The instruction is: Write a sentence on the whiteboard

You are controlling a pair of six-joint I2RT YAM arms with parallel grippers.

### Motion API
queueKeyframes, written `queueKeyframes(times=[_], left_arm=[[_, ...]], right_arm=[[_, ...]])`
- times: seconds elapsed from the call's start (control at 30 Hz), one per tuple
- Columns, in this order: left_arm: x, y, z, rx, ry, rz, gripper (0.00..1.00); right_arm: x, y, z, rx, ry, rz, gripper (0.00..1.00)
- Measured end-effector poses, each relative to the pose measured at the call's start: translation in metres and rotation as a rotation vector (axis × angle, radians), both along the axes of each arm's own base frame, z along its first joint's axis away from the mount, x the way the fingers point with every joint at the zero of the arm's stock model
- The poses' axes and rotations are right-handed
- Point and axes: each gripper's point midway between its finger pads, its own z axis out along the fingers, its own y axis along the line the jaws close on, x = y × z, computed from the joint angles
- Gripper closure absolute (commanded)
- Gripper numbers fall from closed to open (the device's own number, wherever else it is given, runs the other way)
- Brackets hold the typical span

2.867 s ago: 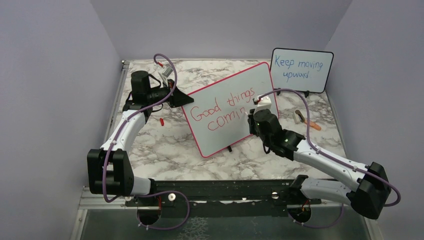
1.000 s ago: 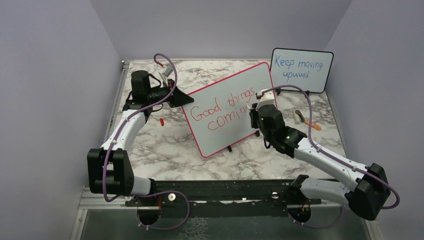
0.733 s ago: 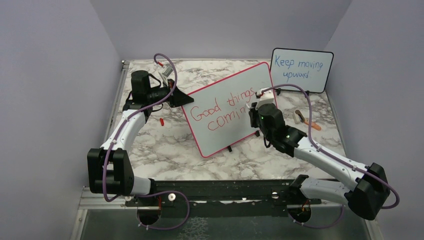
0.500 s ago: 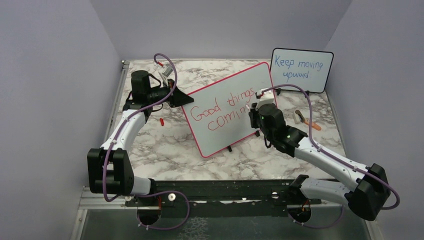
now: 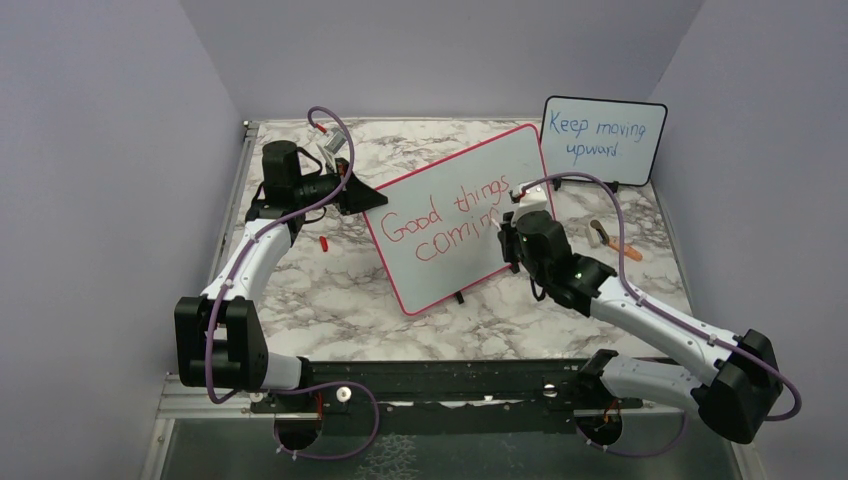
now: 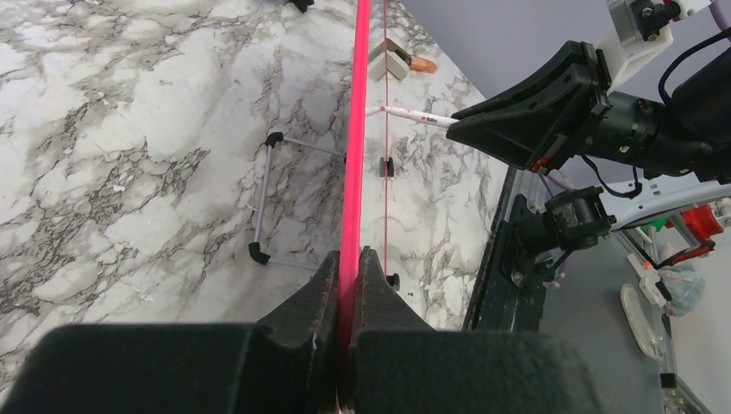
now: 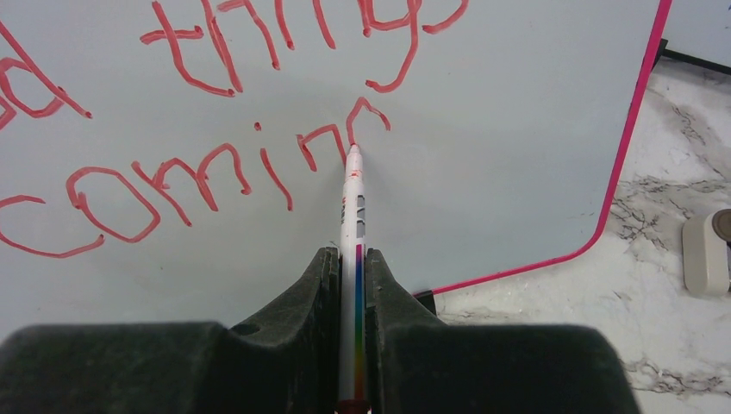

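The whiteboard (image 5: 450, 255) with its red-pink frame stands tilted mid-table. It carries the sentence (image 5: 440, 220) in red: "Good things" above "comin" and the start of another letter (image 7: 366, 112). My left gripper (image 5: 368, 197) is shut on the board's left edge, seen edge-on as a pink line (image 6: 352, 172). My right gripper (image 5: 503, 232) is shut on a white marker (image 7: 353, 207) with a rainbow stripe. The marker's red tip touches the board just below that last stroke.
A smaller black-framed board (image 5: 603, 140) with blue writing stands at the back right. An eraser and an orange object (image 5: 612, 240) lie on the marble to the right. A red cap (image 5: 324, 242) lies left of the board. The board's wire stand (image 6: 276, 198) rests on the table.
My right gripper has shifted a little right and up along the second line with the marker against the board. The left arm and the board have stayed still.
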Motion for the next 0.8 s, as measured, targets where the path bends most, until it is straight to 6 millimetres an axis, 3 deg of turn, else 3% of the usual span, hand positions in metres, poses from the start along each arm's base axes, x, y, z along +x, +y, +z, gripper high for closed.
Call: queueKeyframes(times=[0.8], left_arm=[[0.0, 0.0, 0.0, 0.0, 0.0, -0.001, 1.0]], right_arm=[[0.005, -0.017, -0.003, -0.037, -0.007, -0.069, 0.99]])
